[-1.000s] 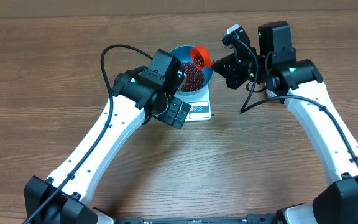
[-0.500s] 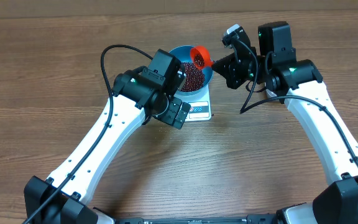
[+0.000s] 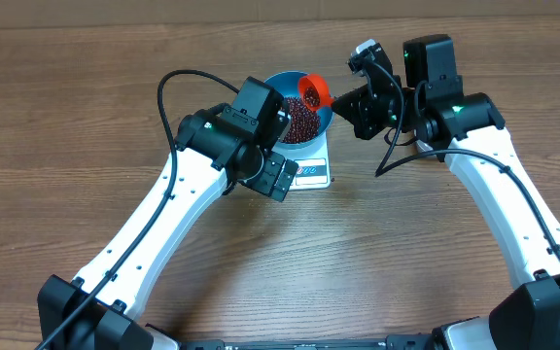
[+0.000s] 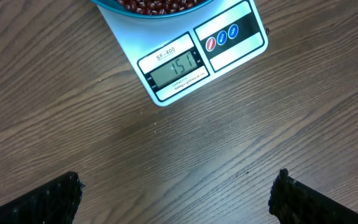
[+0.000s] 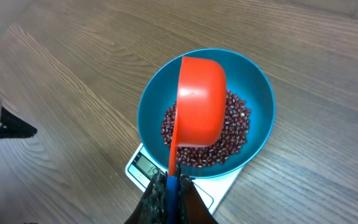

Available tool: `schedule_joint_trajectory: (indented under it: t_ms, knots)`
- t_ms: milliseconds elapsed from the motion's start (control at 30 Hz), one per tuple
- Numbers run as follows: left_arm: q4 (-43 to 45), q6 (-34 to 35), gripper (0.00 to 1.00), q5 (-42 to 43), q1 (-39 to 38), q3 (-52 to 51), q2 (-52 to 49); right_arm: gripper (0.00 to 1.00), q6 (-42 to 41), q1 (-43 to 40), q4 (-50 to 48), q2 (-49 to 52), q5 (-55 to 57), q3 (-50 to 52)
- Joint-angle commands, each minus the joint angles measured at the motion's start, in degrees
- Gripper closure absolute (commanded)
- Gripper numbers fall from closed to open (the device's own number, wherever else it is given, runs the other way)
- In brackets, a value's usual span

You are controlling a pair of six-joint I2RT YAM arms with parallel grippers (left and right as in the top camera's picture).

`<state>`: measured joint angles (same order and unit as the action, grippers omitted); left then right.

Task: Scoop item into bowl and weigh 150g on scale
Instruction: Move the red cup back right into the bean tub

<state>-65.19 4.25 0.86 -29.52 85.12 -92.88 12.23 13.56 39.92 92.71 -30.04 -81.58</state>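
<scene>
On wood table, rests bowl on scale to weigh beans, pinches scoop in right gripper over bowl to pour, holds left gripper spread, facing display.

The overhead view looks straight down from high on the counter and both arms. The left wrist view faces down, close, the scale ahead of the left pincer. The right wrist view looks steeply down beyond the right pincer onto that scale.
</scene>
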Motion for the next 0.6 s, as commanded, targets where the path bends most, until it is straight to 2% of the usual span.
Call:
schedule_joint_trajectory:
  t_ms: [0, 233, 400, 567]
  knots:
    - [-0.17, -0.87, 0.00, -0.20, -0.11, 0.52, 0.63, 0.97, -2.01, -1.20, -0.15, -1.14, -3.21, -1.70]
    - [-0.15, -0.87, 0.00, -0.20, -0.11, 0.52, 0.63, 0.96, -4.81, -10.45, -0.42, -1.14, -17.53, -1.70]
    - [-0.15, -0.87, 0.00, -0.20, -0.11, 0.52, 0.63, 0.96, -6.36, -20.50, 0.42, -1.14, -30.05, -1.70]
    - [-0.15, -0.87, 0.00, -0.20, -0.11, 0.52, 0.63, 0.96, -7.76, -30.82, 3.04, -1.14, -31.58, -1.70]
